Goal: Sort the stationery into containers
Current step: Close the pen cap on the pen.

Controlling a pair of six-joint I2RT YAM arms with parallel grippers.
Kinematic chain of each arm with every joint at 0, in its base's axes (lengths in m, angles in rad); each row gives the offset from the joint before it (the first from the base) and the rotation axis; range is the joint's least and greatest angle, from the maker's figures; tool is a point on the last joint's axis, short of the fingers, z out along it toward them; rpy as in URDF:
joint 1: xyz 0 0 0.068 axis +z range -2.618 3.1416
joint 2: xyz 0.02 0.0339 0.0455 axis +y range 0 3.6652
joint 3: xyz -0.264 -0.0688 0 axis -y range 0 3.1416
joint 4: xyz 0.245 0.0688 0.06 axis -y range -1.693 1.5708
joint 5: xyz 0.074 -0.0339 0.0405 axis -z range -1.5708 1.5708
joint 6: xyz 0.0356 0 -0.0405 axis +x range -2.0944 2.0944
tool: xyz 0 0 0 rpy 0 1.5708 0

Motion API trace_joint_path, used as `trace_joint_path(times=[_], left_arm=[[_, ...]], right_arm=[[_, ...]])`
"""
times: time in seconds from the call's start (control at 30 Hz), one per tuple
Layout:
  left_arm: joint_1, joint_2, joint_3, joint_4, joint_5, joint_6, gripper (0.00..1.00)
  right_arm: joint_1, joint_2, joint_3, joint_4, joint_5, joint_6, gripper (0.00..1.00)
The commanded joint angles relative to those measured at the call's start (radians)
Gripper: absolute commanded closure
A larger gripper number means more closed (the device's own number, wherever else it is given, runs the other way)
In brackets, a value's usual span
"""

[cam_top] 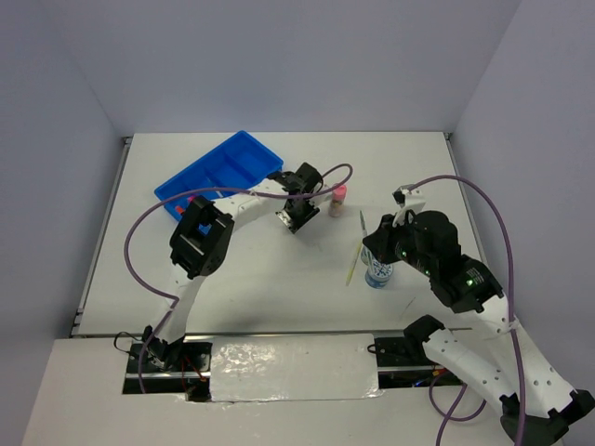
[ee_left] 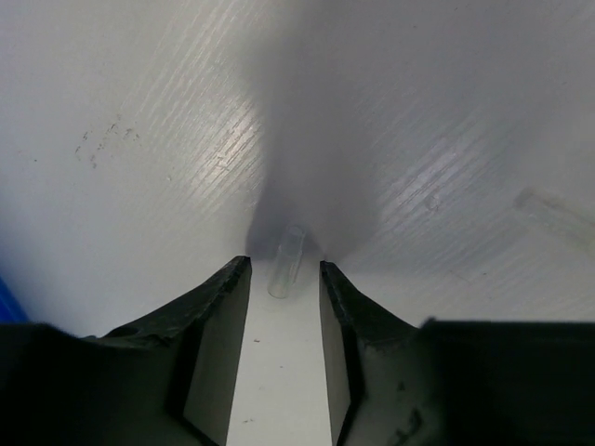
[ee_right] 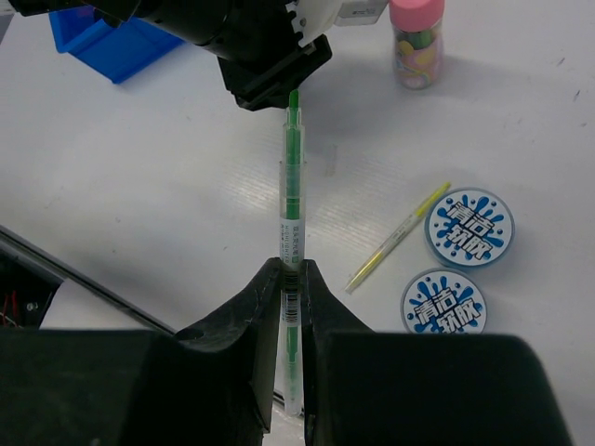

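My right gripper (ee_right: 293, 265) is shut on a clear pen with green inside (ee_right: 294, 186) and holds it above the table; the pen shows as a thin grey line in the top view (cam_top: 362, 223). A yellow pen (ee_right: 398, 237) and two blue-white discs (ee_right: 469, 226) (ee_right: 444, 302) lie to its right in the right wrist view. The pink-capped bottle (cam_top: 338, 200) stands next to my left gripper (cam_top: 299, 217). My left gripper (ee_left: 284, 265) is open, low over the table, with a small clear tube (ee_left: 286, 260) between its fingertips. The blue tray (cam_top: 218, 172) is at the far left.
The left arm's cable (cam_top: 139, 242) loops over the table's left side. The table's near edge (ee_right: 84, 279) passes under my right arm. White walls close in the back and both sides.
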Motion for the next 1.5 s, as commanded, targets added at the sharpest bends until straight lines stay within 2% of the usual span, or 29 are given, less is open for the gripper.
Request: trace_joint_path(times=[0.0, 0.17, 0.27, 0.33, 0.4, 0.73, 0.87, 1.0, 1.03, 1.07, 1.1, 1.13, 1.17, 1.23, 1.27, 1.37, 1.47], left_arm=[[0.004, 0.026, -0.008, 0.018, 0.017, 0.018, 0.54], [0.013, 0.046, -0.008, 0.018, 0.028, 0.013, 0.67], [0.019, 0.051, 0.001, -0.004, 0.037, 0.007, 0.79], [0.025, 0.042, -0.008, -0.009, 0.043, 0.0, 0.94], [0.034, 0.011, -0.023, -0.015, 0.055, -0.022, 1.0], [0.037, -0.305, -0.161, 0.086, 0.108, -0.098, 1.0], [0.045, -0.485, -0.198, 0.183, 0.092, -0.253, 1.0], [0.048, -0.737, -0.4, 0.448, 0.123, -0.504, 1.0], [0.048, -0.806, -0.542, 0.61, 0.146, -0.636, 1.0], [0.048, -0.951, -0.639, 0.727, 0.169, -0.704, 1.0], [0.048, -1.021, -0.725, 0.861, 0.205, -0.765, 1.0], [0.048, -1.084, -0.808, 1.075, 0.227, -0.875, 1.0], [0.045, -1.172, -0.926, 1.152, 0.227, -0.92, 1.0], [0.045, -1.213, -0.974, 1.194, 0.241, -0.983, 1.0], [0.043, -1.228, -0.98, 1.215, 0.261, -0.999, 1.0], [0.045, -1.247, -1.028, 1.333, 0.333, -1.071, 1.0], [0.043, -1.262, -1.062, 1.395, 0.351, -1.122, 1.0]], right_arm=[[-0.005, -0.02, 0.002, 0.028, -0.016, -0.017, 1.0], [-0.005, -0.027, 0.008, 0.025, -0.022, -0.019, 1.0], [-0.006, -0.03, 0.013, 0.021, -0.017, -0.02, 1.0], [-0.005, -0.034, 0.017, 0.019, -0.019, -0.02, 1.0], [-0.005, -0.035, 0.019, 0.019, -0.023, -0.019, 1.0], [-0.005, -0.029, 0.013, 0.074, -0.063, -0.014, 1.0], [-0.005, -0.029, -0.045, 0.185, -0.143, 0.03, 1.0], [0.007, -0.053, -0.204, 0.395, -0.265, 0.144, 1.0], [0.014, -0.064, -0.235, 0.503, -0.319, 0.208, 1.0], [0.02, -0.067, -0.269, 0.553, -0.335, 0.24, 1.0], [0.029, -0.07, -0.338, 0.665, -0.358, 0.274, 1.0], [0.041, -0.067, -0.361, 0.724, -0.381, 0.314, 1.0], [0.087, -0.051, -0.372, 0.752, -0.391, 0.319, 1.0], [0.16, -0.035, -0.372, 0.786, -0.357, 0.295, 1.0], [0.25, -0.024, -0.363, 0.783, -0.282, 0.284, 1.0], [0.389, -0.004, -0.317, 0.788, -0.162, 0.238, 1.0], [0.425, 0.002, -0.317, 0.82, -0.102, 0.253, 1.0]])
